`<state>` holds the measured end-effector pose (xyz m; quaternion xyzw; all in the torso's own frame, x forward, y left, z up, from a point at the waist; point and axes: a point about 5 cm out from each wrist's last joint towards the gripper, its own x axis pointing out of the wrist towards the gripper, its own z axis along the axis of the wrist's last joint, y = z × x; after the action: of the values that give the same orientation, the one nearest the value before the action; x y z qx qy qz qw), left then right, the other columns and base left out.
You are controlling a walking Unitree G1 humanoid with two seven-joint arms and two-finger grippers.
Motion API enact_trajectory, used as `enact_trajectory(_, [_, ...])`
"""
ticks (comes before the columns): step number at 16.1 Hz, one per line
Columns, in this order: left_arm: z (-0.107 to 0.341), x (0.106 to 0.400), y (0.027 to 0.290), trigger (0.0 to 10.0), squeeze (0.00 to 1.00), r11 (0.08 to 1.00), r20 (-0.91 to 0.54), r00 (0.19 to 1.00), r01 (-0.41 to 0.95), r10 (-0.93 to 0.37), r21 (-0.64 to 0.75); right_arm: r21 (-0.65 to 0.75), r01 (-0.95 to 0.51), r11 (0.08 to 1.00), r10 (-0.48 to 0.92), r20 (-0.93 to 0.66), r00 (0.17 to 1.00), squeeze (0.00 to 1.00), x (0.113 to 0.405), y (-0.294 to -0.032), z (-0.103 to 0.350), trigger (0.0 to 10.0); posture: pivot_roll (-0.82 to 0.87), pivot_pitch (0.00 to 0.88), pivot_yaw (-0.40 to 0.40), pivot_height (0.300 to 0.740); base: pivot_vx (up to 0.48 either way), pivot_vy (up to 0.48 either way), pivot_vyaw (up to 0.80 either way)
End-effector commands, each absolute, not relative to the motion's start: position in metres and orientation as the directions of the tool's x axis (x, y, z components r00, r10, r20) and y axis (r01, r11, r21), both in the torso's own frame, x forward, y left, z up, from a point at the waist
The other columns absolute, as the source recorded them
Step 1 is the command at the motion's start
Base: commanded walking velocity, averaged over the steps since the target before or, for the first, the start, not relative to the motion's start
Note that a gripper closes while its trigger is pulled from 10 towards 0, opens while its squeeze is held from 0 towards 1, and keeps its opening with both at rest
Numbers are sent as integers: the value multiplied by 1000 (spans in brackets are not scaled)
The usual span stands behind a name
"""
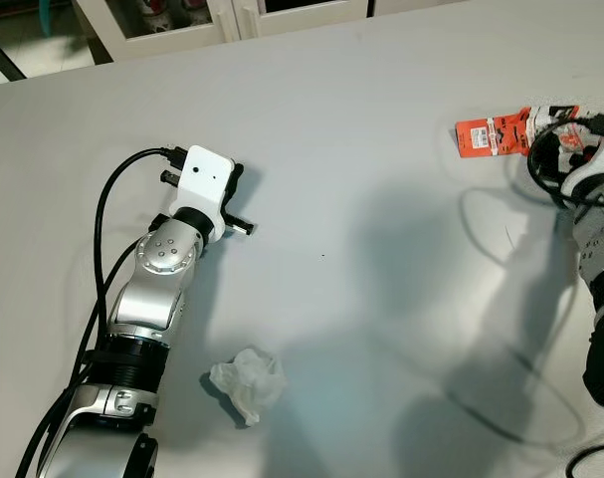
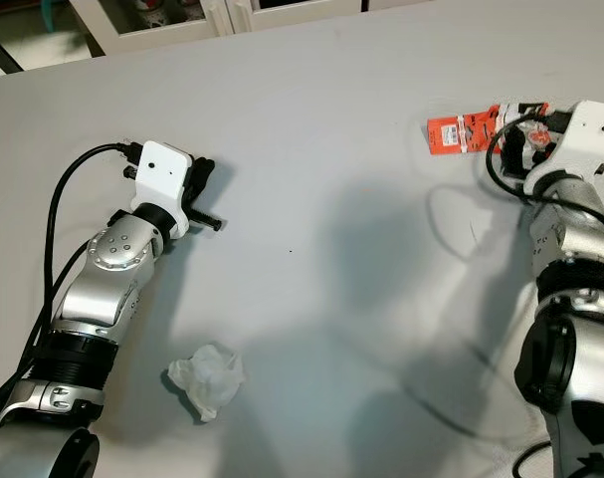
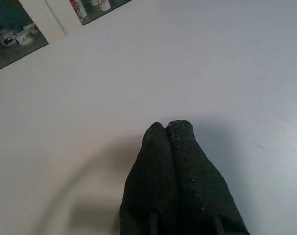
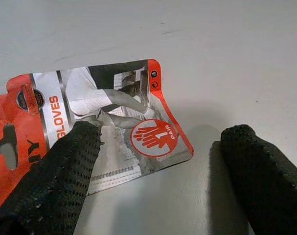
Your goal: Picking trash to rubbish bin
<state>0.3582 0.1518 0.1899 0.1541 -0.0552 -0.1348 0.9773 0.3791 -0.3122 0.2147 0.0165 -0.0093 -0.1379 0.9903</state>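
An orange and silver glove packet (image 1: 491, 136) lies flat at the far right of the white table (image 1: 361, 119). My right gripper (image 4: 158, 161) is open at the packet (image 4: 104, 127): one finger (image 4: 65, 171) overlaps its printed face, and the other is over bare table beside its corner. A crumpled white tissue (image 1: 248, 383) lies near the front, just right of my left forearm. My left gripper (image 3: 167, 129) is shut with nothing in it, low over bare table well behind the tissue.
Black cables (image 1: 102, 229) loop along my left arm and around my right wrist (image 1: 540, 164). Past the table's far edge stands a white cabinet (image 1: 162, 30) with glass doors.
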Motion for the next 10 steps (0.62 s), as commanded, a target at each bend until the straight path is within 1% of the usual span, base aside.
enact_trajectory(1, [186,356,153,10000,0,914,55,961,240,-272,326,36,267,963,-258,-159,953,0,370,-311,172,10000,323,327,100,740,0,0,0])
enact_trajectory(3, [186,356,153,10000,0,916,58,961,238,-270,322,14,264,965,-259,-138,956,0,368,-313,172,10000,321,323,98,740,0,0,0])
enact_trajectory(4, [187,356,152,10000,0,917,62,961,237,-270,320,23,263,965,-259,-105,960,0,368,-314,178,10000,321,322,97,740,0,0,0])
enact_trajectory(6, [188,357,152,10000,0,920,68,961,234,-268,316,14,274,962,-274,12,962,0,369,-314,199,10000,321,317,93,740,0,0,0])
enact_trajectory(7, [189,357,152,10000,0,921,71,961,231,-266,314,14,292,956,-292,33,956,0,370,-313,206,10000,327,313,90,740,0,0,0])
enact_trajectory(8, [189,357,153,10000,0,922,74,962,226,-261,313,47,292,955,-292,10,956,0,371,-309,210,10000,331,310,87,740,0,0,0])
enact_trajectory(10, [189,356,154,10000,0,925,78,965,217,-252,311,55,306,951,-307,19,952,0,367,-304,212,10000,335,306,82,740,0,0,0])
